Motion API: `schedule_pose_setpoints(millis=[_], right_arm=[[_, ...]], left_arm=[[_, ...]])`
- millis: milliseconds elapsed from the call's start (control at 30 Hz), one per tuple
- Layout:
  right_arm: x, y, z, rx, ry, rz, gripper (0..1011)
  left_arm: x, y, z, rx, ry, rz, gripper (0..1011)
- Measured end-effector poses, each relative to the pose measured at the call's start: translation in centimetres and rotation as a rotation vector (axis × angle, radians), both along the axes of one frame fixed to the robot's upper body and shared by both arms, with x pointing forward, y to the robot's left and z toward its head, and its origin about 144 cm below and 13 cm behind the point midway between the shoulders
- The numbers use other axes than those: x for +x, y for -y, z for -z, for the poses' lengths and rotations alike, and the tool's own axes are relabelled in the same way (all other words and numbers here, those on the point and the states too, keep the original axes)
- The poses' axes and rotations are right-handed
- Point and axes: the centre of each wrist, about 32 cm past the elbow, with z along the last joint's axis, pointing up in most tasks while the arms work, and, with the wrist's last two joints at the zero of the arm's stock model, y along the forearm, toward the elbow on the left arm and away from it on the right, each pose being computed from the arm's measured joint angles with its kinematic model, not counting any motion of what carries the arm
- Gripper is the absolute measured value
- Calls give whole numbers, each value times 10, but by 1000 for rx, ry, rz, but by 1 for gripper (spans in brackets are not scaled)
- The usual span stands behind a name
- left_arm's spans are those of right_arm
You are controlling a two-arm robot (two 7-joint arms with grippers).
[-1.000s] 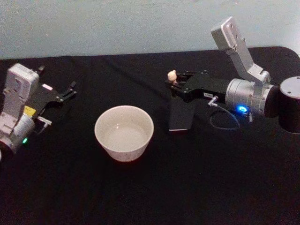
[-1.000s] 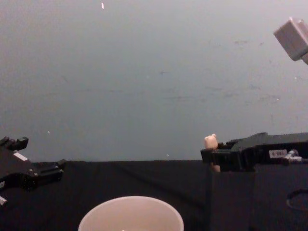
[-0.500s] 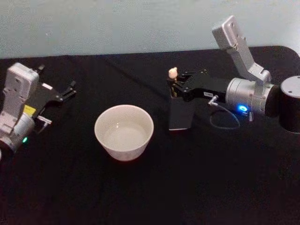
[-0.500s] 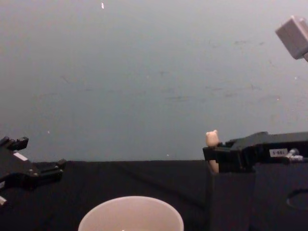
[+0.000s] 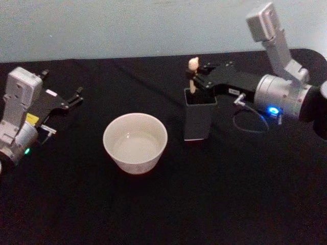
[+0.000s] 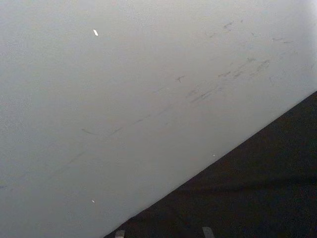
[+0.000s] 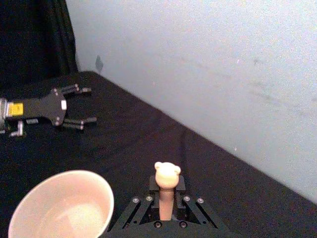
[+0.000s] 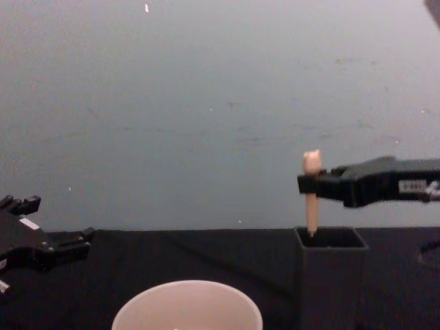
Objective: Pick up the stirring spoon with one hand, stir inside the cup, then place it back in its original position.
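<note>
Toward the upper right of the head view, my right tool (image 5: 197,77) is pinched on the one stirring spoon (image 5: 192,64), gripping the thin handle just under the bear-head knob; the spoon stands upright, its lower end down in the mouth of the one dark square holder (image 5: 196,120); the spoon's bowl is hidden inside that holder, so I cannot tell whether it touches the walls or the bottom; seen from the chest, a short length of stick shows between my fingers and the holder's rim; the one cup (image 5: 135,165) sits at the centre of the black worktop (image 5: 230,194), just left of the holder and apart from it, well apart from the spoon; the chest view's lower edge cuts off all but the cup's rim; my left tool (image 5: 77,98) rests at the left edge of the head view, low over the worktop, its two fingers spread and holding nothing; my right arm runs off the frame's right edge.
</note>
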Motion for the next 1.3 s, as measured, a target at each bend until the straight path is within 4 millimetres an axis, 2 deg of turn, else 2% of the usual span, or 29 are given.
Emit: schedule_pose_setpoints(millis=[300, 767, 1067, 1300], right_arm=[[-12, 8, -21, 68, 79, 6, 172], [-22, 11, -38, 123, 157, -4, 172], [-23, -1, -41, 152, 190, -39, 172], [-23, -19, -28, 181, 212, -102, 172]], left_arm=[[0, 0, 0, 0, 0, 0, 1001], [0, 0, 0, 0, 0, 0, 1001], [0, 0, 0, 0, 0, 0, 1001], [0, 0, 0, 0, 0, 0, 1001]])
